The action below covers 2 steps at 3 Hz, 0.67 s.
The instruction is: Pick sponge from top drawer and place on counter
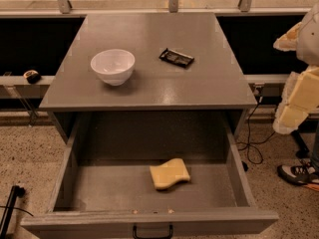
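Off the right edge of the table (149,88) hangs the gripper (291,78), fingers (301,96) spread, empty; best to clear the front edge, then drop squarely onto the sponge (170,174) in the drawer (70,173).

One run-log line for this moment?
gripper: right of grey counter | pale yellow flat sponge: in open grey top drawer | not yet grasped

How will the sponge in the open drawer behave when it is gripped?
The sponge looks soft and thin with a wavy edge, so it probably squashes and bends. Lying flat, it should not roll. The gripper is right of the counter.
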{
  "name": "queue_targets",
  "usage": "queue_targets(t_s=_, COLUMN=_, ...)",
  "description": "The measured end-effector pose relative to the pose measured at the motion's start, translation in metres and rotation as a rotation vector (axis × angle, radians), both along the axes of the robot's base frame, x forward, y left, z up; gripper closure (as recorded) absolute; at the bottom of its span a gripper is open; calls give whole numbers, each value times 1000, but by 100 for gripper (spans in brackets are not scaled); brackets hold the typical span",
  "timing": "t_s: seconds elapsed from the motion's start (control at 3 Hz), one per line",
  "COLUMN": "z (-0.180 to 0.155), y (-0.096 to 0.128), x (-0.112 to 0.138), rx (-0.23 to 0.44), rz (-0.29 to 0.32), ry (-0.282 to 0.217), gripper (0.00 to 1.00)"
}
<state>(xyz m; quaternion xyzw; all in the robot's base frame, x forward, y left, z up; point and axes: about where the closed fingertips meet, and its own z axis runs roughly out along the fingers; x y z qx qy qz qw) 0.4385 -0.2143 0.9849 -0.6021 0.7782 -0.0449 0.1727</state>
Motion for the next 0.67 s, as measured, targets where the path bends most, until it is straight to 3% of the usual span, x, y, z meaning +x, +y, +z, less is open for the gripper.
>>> queue_targets(t_s=0.67, z=-3, y=7, x=4, rx=14, rz=14, ry=-8, gripper=0)
